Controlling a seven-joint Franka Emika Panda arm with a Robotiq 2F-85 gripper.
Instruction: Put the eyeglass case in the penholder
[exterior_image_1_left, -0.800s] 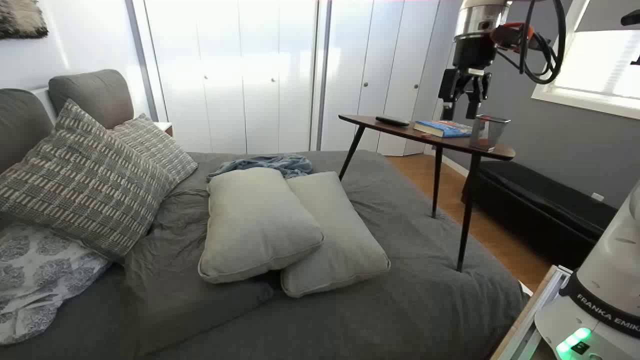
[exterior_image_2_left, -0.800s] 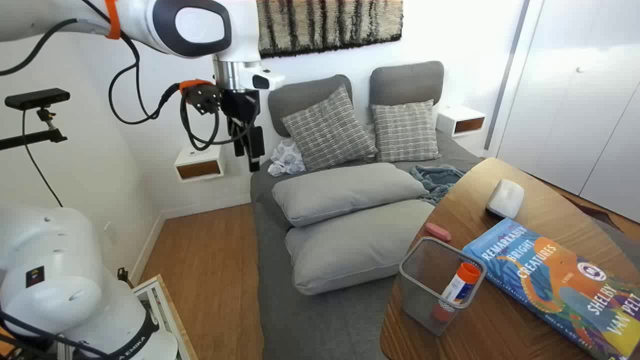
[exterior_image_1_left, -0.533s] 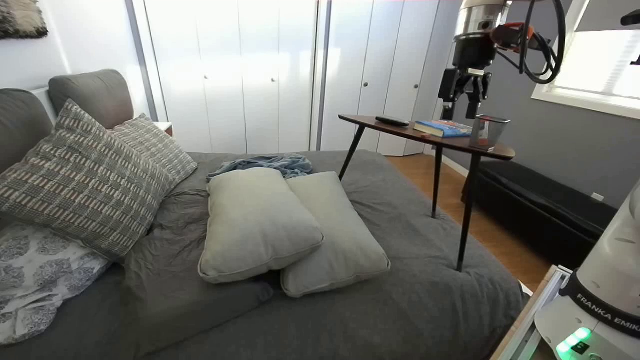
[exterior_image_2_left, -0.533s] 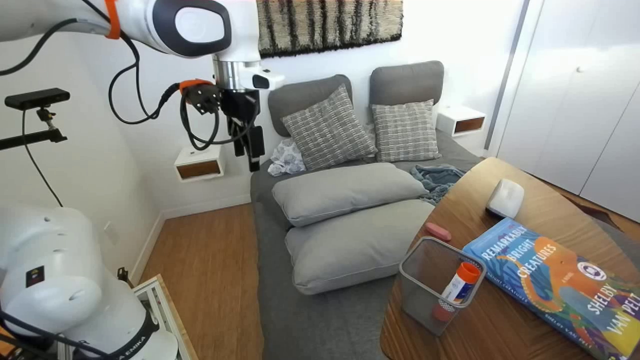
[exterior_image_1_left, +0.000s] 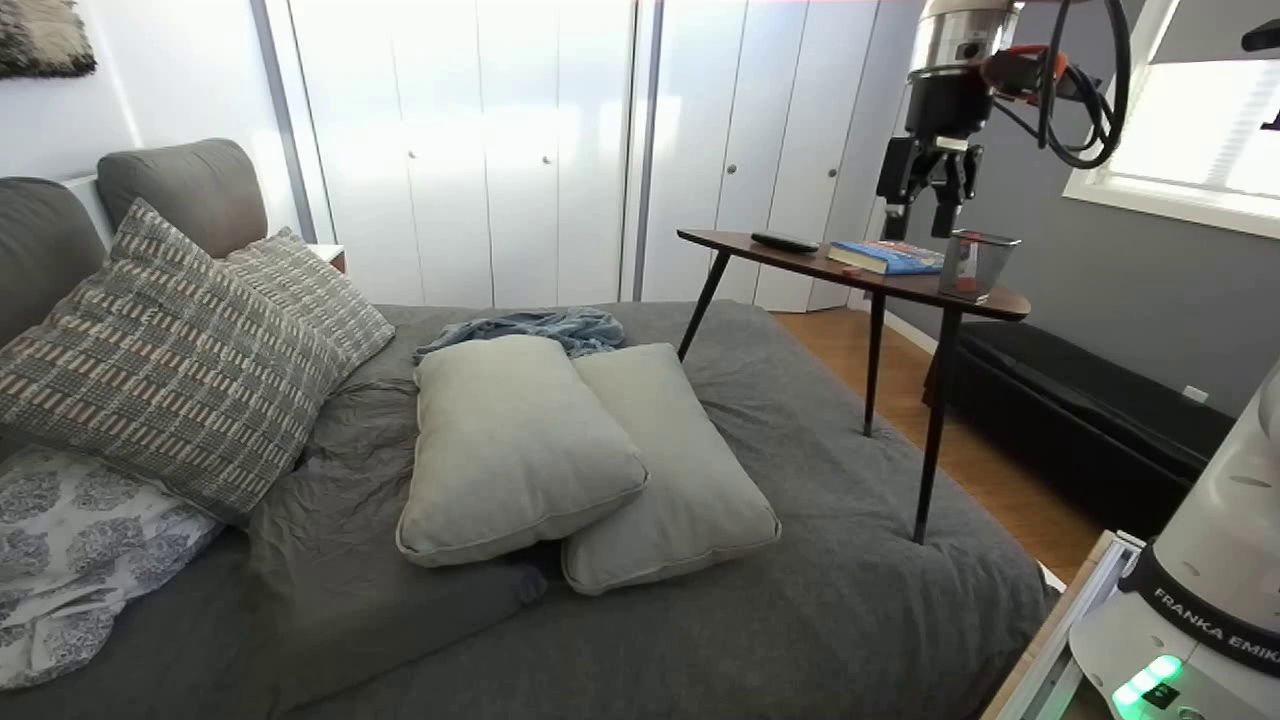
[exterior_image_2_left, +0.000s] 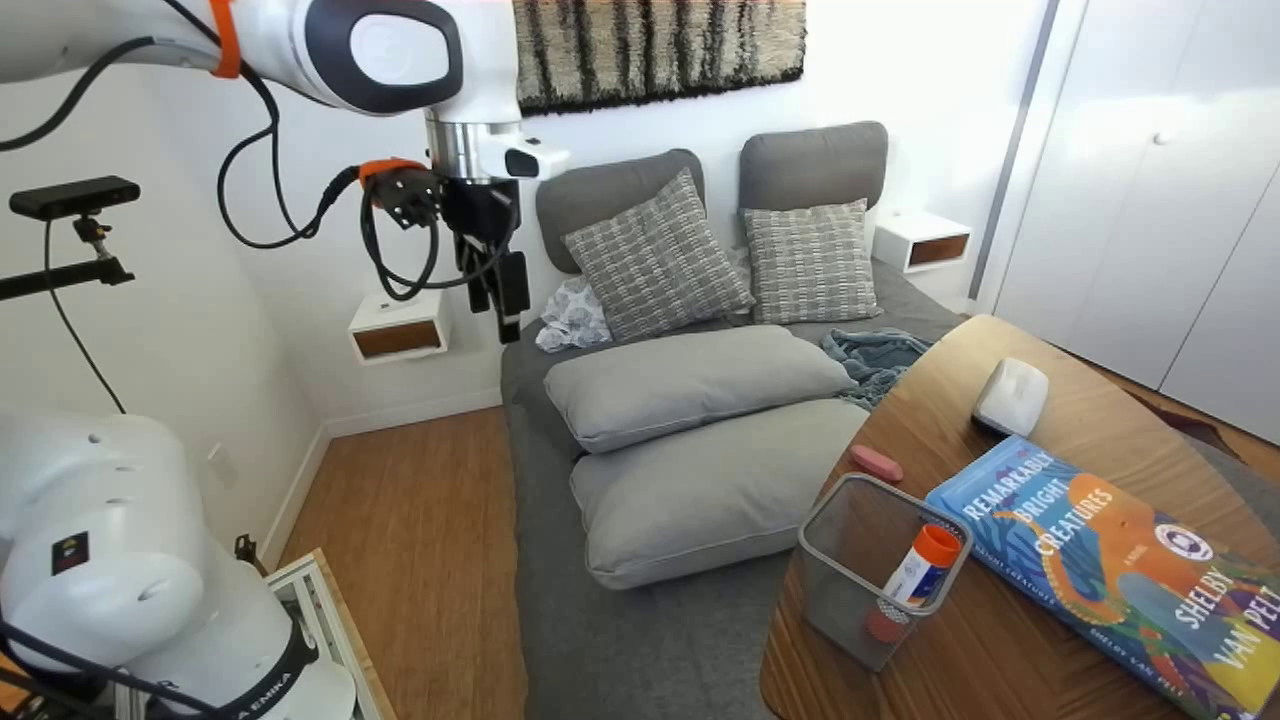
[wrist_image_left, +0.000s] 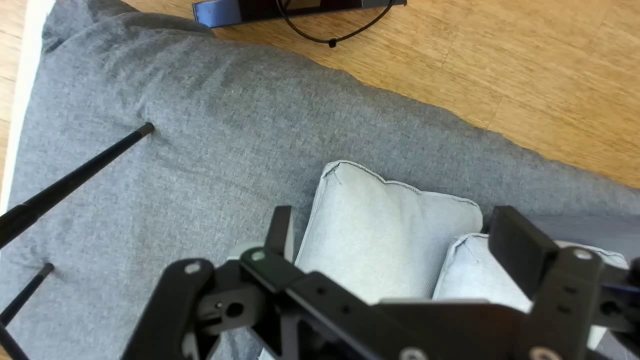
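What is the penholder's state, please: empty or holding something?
Holding something: in an exterior view, an orange-capped tube leans inside the penholder, its lower part showing through the mesh.

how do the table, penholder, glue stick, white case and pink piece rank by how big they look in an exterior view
1. Table, partly out of frame
2. Penholder
3. Glue stick and white case, unranked: too alike, the stick seemingly nearer the viewpoint
4. Pink piece

1. The arm (exterior_image_2_left: 275, 45) is white, smooth and rounded.
2. A black band (exterior_image_1_left: 1215, 625) reads "FRANKA EMIKA"; green lights (exterior_image_1_left: 1148, 681) glow below it.
3. Black cables (exterior_image_1_left: 1123, 55) loop beside a silver collar (exterior_image_1_left: 955, 40).
4. The gripper (wrist_image_left: 400, 241) is black, with silvery round screws (wrist_image_left: 192, 268).
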